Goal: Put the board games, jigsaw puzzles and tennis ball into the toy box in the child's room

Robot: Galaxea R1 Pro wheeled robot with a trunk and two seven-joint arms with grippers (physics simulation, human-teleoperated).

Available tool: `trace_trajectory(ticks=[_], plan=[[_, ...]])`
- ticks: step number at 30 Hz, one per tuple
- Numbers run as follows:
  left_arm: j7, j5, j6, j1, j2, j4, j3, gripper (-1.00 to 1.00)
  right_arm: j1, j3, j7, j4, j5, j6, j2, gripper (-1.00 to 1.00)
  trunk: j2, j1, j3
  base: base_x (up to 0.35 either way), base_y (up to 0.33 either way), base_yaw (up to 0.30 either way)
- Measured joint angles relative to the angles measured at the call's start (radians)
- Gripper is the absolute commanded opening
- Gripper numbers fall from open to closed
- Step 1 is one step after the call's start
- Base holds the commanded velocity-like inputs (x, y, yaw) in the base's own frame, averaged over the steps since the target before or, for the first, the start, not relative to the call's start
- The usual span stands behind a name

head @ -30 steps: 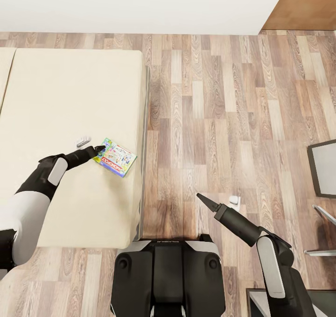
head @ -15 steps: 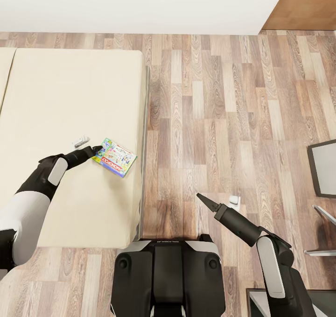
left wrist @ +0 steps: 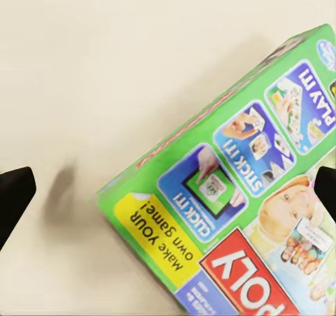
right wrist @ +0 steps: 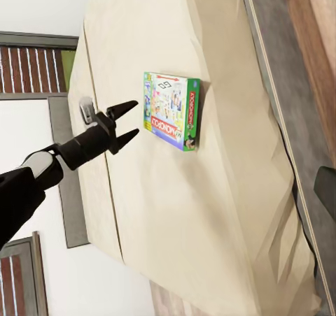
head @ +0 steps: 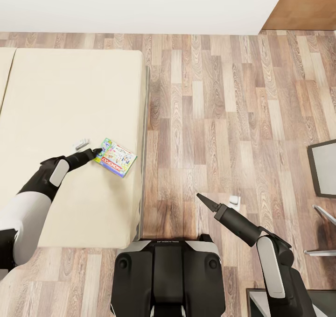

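The cream bed (head: 70,97) carries one green board game (head: 115,157) lying flat near its edge beside the wood floor (head: 224,111).

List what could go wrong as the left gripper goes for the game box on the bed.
1. The left gripper is open just short of the game box, which lies flat on the bed. The fingers may push the thin box instead of straddling it.
2. The box sits near the bed's edge beside the floor; a push that way could slide it off.
3. The approach meets a corner of the box, so a grip there may let it twist.
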Motion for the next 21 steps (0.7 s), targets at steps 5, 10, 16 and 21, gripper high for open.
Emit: trace_trajectory(ticks=[5,10,16,21], plan=[[0.002,0.0,-0.011,0.0,-0.01,0.011,-0.001,1.0,0.0,0.0,0.0,0.0,-0.001,0.0,0.0,1.0,0.0,0.0,0.0,0.0,0.0,0.0],[0.003,-0.001,-0.014,0.0,-0.017,0.014,-0.002,1.0,0.0,0.001,0.0,0.0,-0.001,-0.001,0.0,1.0,0.0,0.0,0.0,0.0,0.0,0.0],[0.003,-0.001,-0.015,0.0,-0.019,0.014,-0.003,1.0,0.0,0.001,-0.004,-0.001,-0.001,-0.001,0.001,1.0,0.0,0.0,0.0,0.0,0.0,0.0],[0.003,-0.001,-0.015,0.0,-0.02,0.015,-0.003,1.0,0.0,0.001,-0.006,-0.001,-0.002,-0.001,0.001,1.0,0.0,0.0,0.0,0.0,0.0,0.0]])
